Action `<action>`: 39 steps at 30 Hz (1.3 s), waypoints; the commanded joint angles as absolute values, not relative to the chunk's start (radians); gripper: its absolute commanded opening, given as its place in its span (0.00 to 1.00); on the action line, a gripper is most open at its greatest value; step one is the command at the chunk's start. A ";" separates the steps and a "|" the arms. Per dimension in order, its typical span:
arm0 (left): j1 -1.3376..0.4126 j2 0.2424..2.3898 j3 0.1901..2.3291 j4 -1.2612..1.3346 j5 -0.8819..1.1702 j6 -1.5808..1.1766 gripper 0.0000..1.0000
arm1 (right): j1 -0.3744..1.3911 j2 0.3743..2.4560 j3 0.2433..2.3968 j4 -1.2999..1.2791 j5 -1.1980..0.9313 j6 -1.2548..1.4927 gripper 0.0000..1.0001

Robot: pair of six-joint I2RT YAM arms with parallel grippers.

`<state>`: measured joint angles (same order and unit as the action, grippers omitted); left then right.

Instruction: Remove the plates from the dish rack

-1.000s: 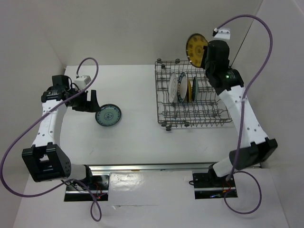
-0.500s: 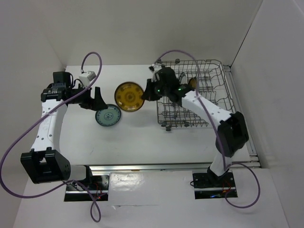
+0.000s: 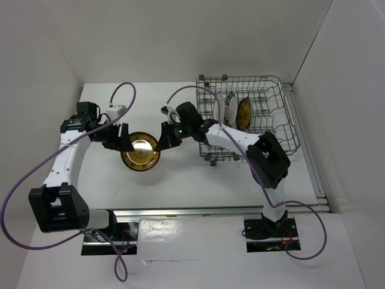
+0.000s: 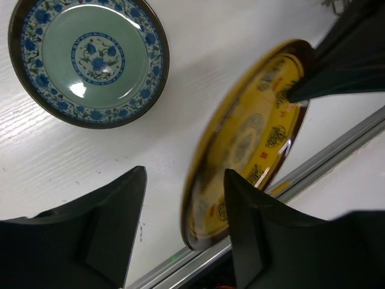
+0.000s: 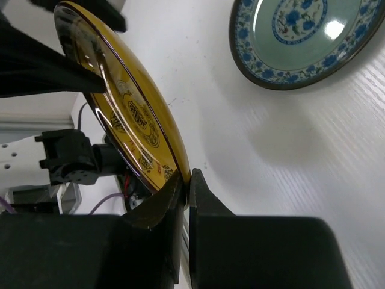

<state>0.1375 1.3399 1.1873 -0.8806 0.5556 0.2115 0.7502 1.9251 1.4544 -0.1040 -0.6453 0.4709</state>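
Note:
My right gripper (image 3: 163, 137) is shut on the rim of an ochre-yellow plate (image 3: 140, 151) and holds it tilted above the table, left of the dish rack (image 3: 271, 129). The right wrist view shows its jaws (image 5: 186, 179) pinching that plate (image 5: 129, 111). My left gripper (image 3: 120, 140) is open, and in the left wrist view its fingers (image 4: 183, 198) straddle the yellow plate's lower edge (image 4: 252, 138). A teal-blue plate (image 4: 89, 57) lies flat on the table beside it and also shows in the right wrist view (image 5: 301, 39). A white plate (image 3: 224, 108) and another ochre plate (image 3: 243, 113) stand in the rack.
A metal rail (image 3: 192, 211) runs along the table's near edge and shows close under the yellow plate in the left wrist view (image 4: 340, 147). White walls close in the table at the back and on both sides. The arms' purple cables (image 3: 123, 90) loop above the table.
My right arm swung the yellow plate from above the rack's far edge leftward and down over the teal plate. My left gripper moved right until its open fingers straddle the plate.

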 commanded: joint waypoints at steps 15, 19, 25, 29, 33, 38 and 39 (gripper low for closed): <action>0.135 1.465 1.285 -0.928 0.562 0.209 0.00 | 0.770 2.000 1.641 -0.132 -0.644 0.440 0.42; 0.176 1.497 1.295 -0.864 0.506 0.172 0.00 | 0.741 2.010 1.677 -0.216 -0.617 0.417 0.73; 0.238 1.587 1.307 -0.779 0.494 0.152 0.00 | 0.683 1.889 1.747 -0.330 -0.539 0.370 0.80; 0.238 1.699 1.325 -0.770 0.555 0.143 0.00 | 0.661 1.818 1.772 -0.419 -0.446 0.330 0.83; 0.238 1.772 1.356 -0.749 0.565 0.146 0.00 | 0.635 1.775 1.727 -0.454 -0.456 0.330 0.83; 0.238 1.829 1.388 -0.730 0.430 0.132 0.15 | 0.635 1.736 1.700 -0.488 -0.477 0.354 0.83; 0.238 1.829 1.388 -0.717 0.416 0.132 0.15 | 0.635 1.736 1.700 -0.500 -0.477 0.363 0.84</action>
